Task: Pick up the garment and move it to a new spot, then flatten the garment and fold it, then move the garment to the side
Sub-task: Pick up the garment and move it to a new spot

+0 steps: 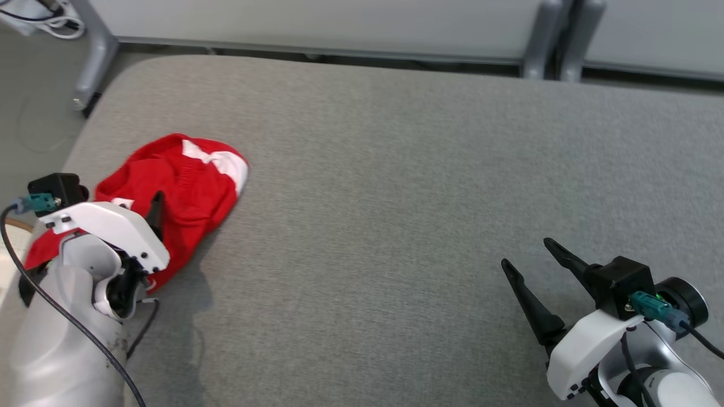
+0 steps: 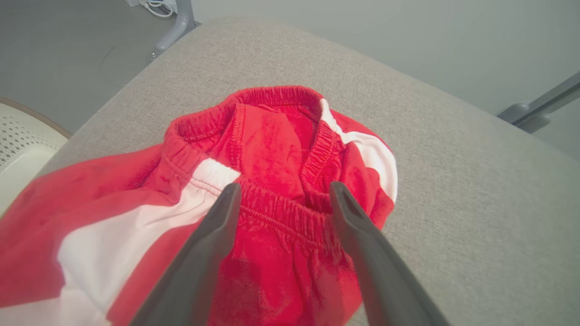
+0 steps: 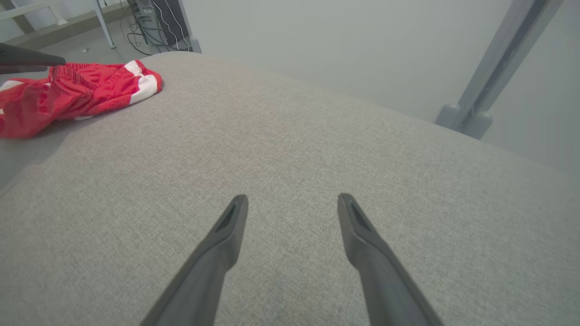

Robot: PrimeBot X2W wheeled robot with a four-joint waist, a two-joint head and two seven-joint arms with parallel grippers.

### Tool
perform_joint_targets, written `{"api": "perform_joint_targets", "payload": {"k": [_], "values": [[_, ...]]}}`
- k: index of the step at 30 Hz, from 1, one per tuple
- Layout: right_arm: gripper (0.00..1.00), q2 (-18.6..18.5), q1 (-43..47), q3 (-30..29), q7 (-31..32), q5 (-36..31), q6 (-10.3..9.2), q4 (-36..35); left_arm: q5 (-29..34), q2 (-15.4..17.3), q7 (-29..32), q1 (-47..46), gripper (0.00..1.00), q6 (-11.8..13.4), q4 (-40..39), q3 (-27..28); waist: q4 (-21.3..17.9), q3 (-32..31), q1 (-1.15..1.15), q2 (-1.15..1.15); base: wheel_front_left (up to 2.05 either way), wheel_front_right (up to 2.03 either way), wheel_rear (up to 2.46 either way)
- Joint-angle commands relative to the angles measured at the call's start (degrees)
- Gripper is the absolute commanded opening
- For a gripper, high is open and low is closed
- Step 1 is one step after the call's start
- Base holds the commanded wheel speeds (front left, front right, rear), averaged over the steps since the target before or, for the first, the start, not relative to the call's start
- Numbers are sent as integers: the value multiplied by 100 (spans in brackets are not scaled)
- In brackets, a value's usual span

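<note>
Nearest the robot, two pincers: the left pincer [image 2: 283, 192] hangs spread open over one crumpled red-and-white garment [image 1: 192, 181] at the left edge of the grey fabric desk [image 1: 396, 198]; the right pincer [image 1: 526, 252] is open, empty, well apart. Beyond stand three grey metal legs [image 1: 96, 62] on a grey floor [image 1: 34, 113].

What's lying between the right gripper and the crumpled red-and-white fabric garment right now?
Nothing but bare grey fabric tabletop. In the head view, the stretch from the right gripper across to the red-and-white garment holds no object.
</note>
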Motion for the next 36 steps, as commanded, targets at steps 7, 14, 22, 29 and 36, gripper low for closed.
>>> {"api": "perform_joint_targets", "payload": {"k": [7,14,22,29,36], "values": [[100,-90,-149,11,81,-11,1,-268,-7,187,253,-721,100,577,1016,155,-691,809,0,0,0,0,0],[100,4,-205,55,23,-7,1,-244,32,180,973,-940,0,574,1797,-48,-774,853,0,0,0,0,0],[100,170,-173,110,-197,59,1,53,84,464,413,-1228,0,307,1582,-110,-691,448,0,0,0,0,0],[100,382,-68,58,-518,219,1,472,56,439,89,-1377,0,-52,1208,-211,-582,-279,0,0,0,0,0],[100,649,383,-262,-826,227,1,907,147,388,134,-1410,0,-417,445,-544,-832,-1251,0,0,0,0,0]]}}
